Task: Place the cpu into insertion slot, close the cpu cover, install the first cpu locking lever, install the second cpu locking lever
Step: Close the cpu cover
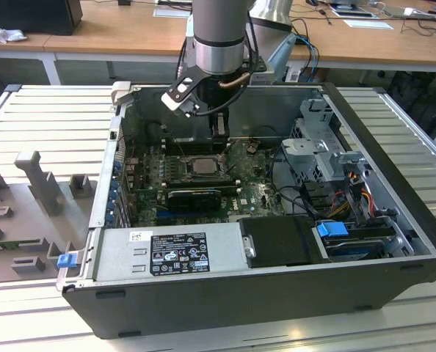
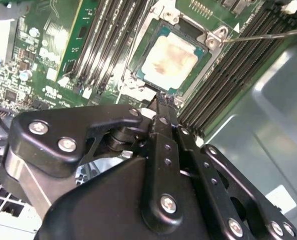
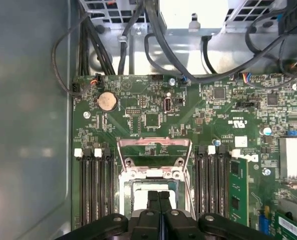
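- Exterior view: the arm reaches down into the open computer case (image 1: 240,308). The gripper (image 1: 219,138) hangs over the green board (image 1: 251,194). The chip (image 1: 201,166), pale on top, lies flat just beneath the fingertips and slightly to one side.
- Second wrist view: the gripper (image 2: 161,104) has its fingers pressed together with nothing between them. The chip (image 2: 169,57) sits in the socket (image 2: 188,86), just past the fingertips. Whether the tips touch the chip's near edge cannot be told. A thin metal lever (image 2: 268,36) sticks out free from the socket corner farthest from the gripper. Memory slots (image 2: 103,45) run along both sides of the socket.
- First wrist view: the gripper (image 3: 158,195) is closed and empty, with its tips directly over the socket (image 3: 138,186). The pale chip (image 3: 138,200) shows on either side of the fingers. The cover (image 3: 153,143) is swung open and lies just beyond the fingertips, with green board visible through its square opening. A coin battery (image 3: 107,101) sits farther out, past the cover and off to one side.
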Controlling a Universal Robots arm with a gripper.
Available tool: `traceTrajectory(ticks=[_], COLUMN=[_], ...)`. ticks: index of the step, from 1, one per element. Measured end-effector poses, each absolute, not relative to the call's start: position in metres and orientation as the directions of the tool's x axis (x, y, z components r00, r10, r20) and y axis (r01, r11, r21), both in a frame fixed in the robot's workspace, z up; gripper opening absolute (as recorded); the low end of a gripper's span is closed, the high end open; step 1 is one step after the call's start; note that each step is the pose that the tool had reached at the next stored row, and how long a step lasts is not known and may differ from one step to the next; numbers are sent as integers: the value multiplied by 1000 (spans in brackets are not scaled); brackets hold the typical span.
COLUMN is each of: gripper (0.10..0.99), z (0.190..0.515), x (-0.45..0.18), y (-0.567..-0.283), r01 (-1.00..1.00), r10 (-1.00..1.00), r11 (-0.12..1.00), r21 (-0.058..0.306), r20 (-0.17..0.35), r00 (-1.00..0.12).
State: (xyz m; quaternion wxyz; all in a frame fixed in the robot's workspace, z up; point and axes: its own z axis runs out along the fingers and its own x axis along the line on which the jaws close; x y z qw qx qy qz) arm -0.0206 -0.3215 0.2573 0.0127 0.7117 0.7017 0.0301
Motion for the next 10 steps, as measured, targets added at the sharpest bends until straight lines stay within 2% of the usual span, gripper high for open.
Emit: traceTrajectory(ticks=[10], gripper=[106], z=[276], x=[-14], y=[-321], r01=[998], r10=[1000], r11=[-15], r21=[60], r20=[25], r00=[13])
